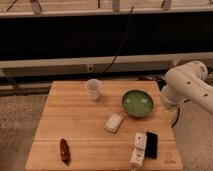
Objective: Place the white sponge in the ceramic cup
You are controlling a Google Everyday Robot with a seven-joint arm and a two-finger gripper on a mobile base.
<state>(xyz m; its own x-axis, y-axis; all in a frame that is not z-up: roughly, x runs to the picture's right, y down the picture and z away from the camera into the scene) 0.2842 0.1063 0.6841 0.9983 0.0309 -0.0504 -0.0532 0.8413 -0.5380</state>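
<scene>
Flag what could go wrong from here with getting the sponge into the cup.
1. The gripper hangs off the table's right edge, beyond the green bowl. Reaching for the sponge from there might clip the bowl.
2. The sponge looks about as wide as the cup, so it may catch on the rim or tip the cup.
3. The longer white bar lies near the sponge and could be grabbed by mistake.

sponge (113, 122) cream-white | cup (93, 89) white | bowl (137, 103) green | pincer (172, 116) right of bowl | arm (187, 80) white
</scene>
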